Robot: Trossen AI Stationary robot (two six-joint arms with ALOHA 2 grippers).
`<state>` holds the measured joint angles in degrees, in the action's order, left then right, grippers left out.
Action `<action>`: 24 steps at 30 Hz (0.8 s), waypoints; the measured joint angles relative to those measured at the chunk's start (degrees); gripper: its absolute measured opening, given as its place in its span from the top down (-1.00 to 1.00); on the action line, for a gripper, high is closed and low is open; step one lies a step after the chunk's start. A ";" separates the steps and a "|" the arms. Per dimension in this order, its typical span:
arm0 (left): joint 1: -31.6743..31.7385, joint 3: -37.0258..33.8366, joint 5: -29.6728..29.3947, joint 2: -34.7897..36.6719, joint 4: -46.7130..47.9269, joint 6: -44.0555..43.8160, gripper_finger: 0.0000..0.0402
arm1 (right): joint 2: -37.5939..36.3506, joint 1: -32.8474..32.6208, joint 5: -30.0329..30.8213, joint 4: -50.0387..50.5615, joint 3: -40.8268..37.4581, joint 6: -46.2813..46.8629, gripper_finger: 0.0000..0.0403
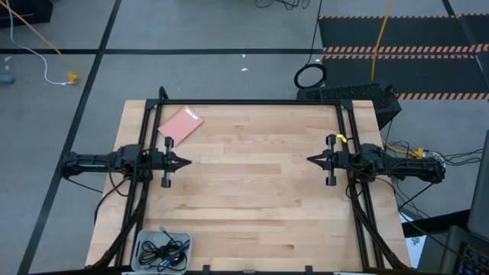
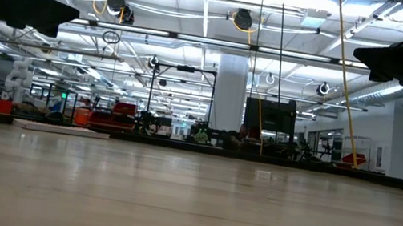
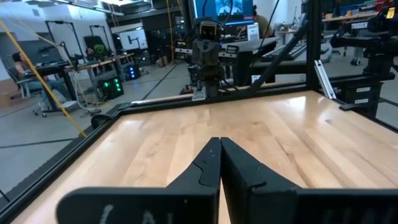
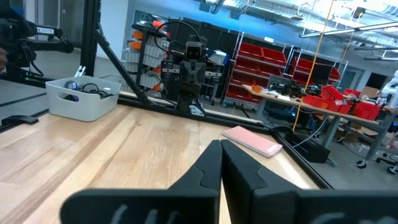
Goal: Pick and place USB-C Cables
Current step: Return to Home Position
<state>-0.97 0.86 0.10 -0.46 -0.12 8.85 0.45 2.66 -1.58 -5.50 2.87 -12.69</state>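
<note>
While cables [image 1: 164, 250] rest in bin [image 1: 140, 256], left tool [image 1: 187, 161], right tool [image 1: 309, 160] raised, level, closed

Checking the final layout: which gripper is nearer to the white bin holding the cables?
Left. The left gripper hangs over the left side of the table, the side where the white bin stands; the right gripper is across the table, farther off.

Cables [image 1: 163, 250] in bin [image 1: 163, 231] at table [image 1: 260, 191] corner

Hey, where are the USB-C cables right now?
In the high view, the USB-C cables lie coiled inside the white bin at the picture's bottom-left corner of the table.
</note>
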 joint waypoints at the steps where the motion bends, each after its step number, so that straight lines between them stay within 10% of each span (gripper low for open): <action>1: -0.02 -0.02 0.06 -0.01 0.00 -0.04 0.96 | 0.00 0.00 0.00 0.00 0.00 0.00 1.00; 24: -0.01 -0.02 0.00 -0.01 -0.40 -0.12 0.84 | 0.00 -0.01 0.00 0.00 0.00 0.00 1.00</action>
<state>-0.98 0.84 0.10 -0.47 -0.52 8.73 0.45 2.65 -1.58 -5.50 2.87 -12.69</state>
